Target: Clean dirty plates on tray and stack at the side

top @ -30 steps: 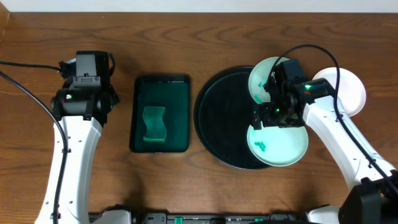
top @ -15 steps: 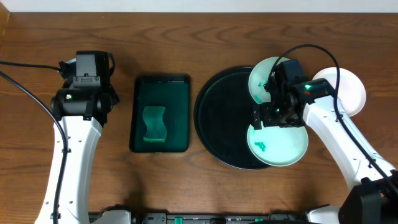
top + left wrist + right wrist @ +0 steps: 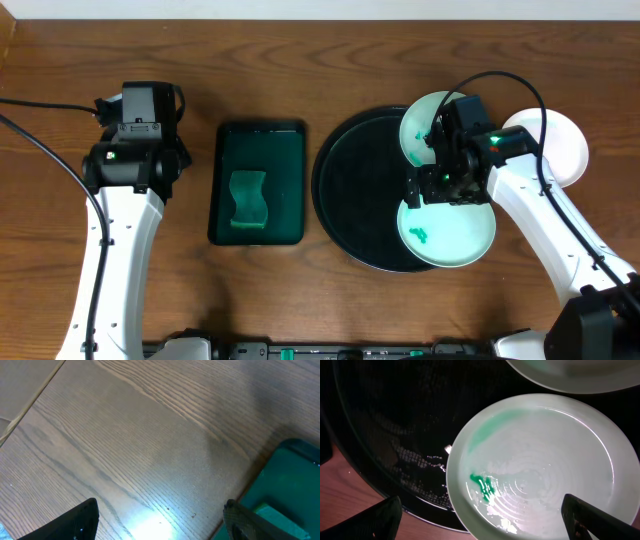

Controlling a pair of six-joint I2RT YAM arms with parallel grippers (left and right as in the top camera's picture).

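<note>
Although one plate (image 3: pixel 560 140) looks done on the tabletop (image 3: pixel 300 300) at 3 o'clock of the tray (image 3: pixel 360 190), a second plate (image 3: pixel 418 130) at 1 and a teal-smeared plate (image 3: pixel 455 240) at 5 o'clock sit aboard, with right end effector (image 3: pixel 481 502) and left end effector (image 3: pixel 160 515) open, empty.

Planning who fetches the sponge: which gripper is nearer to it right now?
Left. The left gripper hovers over bare table just left of the green tray holding the sponge; the right gripper is farther off, over a smeared plate on the black tray.
</note>
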